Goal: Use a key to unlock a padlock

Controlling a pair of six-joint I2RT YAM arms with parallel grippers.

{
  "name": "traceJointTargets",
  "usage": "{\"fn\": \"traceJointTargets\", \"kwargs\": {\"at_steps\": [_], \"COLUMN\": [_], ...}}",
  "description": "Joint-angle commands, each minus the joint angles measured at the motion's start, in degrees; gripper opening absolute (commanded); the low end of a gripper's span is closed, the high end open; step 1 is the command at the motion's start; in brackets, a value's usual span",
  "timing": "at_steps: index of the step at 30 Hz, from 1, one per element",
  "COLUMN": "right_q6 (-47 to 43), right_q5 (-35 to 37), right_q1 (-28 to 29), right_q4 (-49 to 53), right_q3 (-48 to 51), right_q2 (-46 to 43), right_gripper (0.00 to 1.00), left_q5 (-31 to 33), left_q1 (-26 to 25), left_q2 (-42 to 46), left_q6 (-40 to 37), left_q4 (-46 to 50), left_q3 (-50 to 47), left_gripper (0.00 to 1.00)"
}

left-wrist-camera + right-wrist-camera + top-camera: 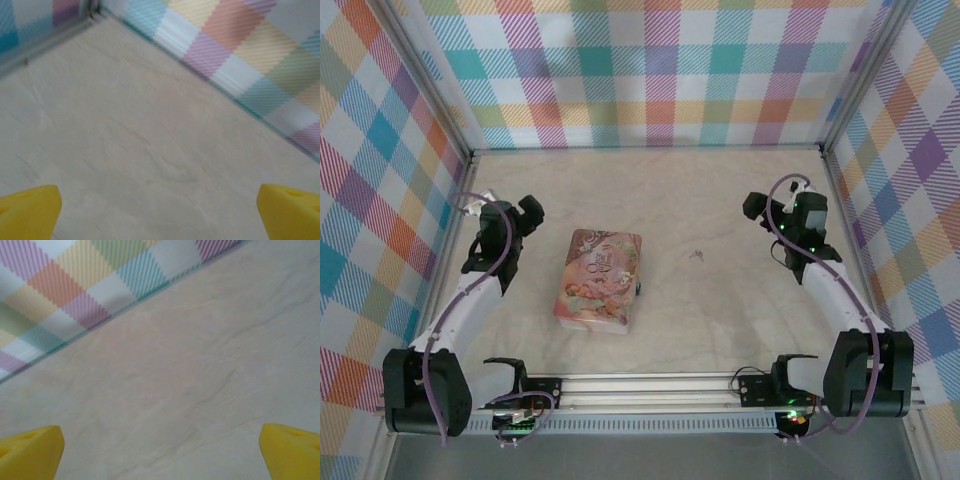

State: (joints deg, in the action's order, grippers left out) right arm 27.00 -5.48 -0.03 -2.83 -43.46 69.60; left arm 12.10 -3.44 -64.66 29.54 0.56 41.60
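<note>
Bench (720, 300) pale, marbled. Pink tin (599, 281) flat on it, nearer left arm. Left hand (159, 212) wide, empty, above bare bench; right hand (161, 452) likewise. Padlock (638, 289) just beside tin's right edge. Key (697, 254) further right, apart from both.

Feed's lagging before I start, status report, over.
Open and empty: left gripper, right gripper. Tiny padlock beside the pink tin; key on bare table nearby. Tin crowds the padlock.
</note>
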Motion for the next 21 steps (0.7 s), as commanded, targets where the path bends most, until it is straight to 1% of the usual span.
{"fn": "traceJointTargets", "kwargs": {"at_steps": [1, 4, 6, 10, 13, 16, 21], "right_q6": [4.72, 4.61, 4.45, 4.28, 4.81, 5.95, 6.76], "right_q5": [-12.54, -16.99, -17.93, -20.57, -21.06, -20.48, -19.4], "right_q1": [0.19, 0.44, 0.95, 2.98, 6.01, 9.26, 14.6], "right_q4": [8.25, 11.14, 13.54, 15.45, 16.03, 15.64, 15.2], "right_q3": [-1.22, -1.02, -0.82, 1.21, 2.32, 3.55, 3.92], "right_q2": [0.72, 0.12, -0.24, -2.11, -2.89, -2.77, -0.7], "right_gripper": [1.0, 1.0, 1.0, 1.0, 1.0, 1.0, 1.0], "left_q5": [-13.51, -20.24, -21.87, -26.64, -28.53, -28.55, -30.03], "left_q1": [0.28, -0.32, -0.84, -2.19, -3.72, -5.65, -8.31], "left_q2": [1.87, 4.0, 5.31, 6.44, 5.01, 2.79, -4.02], "left_q6": [6.18, 5.93, 5.73, 5.34, 6.61, 7.93, 8.44], "left_q4": [10.38, 12.02, 14.47, 14.9, 12.79, 8.68, 4.34], "left_q3": [-1.28, -2.51, -2.86, -4.29, -4.98, -5.48, -2.32], "left_gripper": [1.0, 1.0, 1.0, 0.98, 0.94, 0.93, 0.91]}}
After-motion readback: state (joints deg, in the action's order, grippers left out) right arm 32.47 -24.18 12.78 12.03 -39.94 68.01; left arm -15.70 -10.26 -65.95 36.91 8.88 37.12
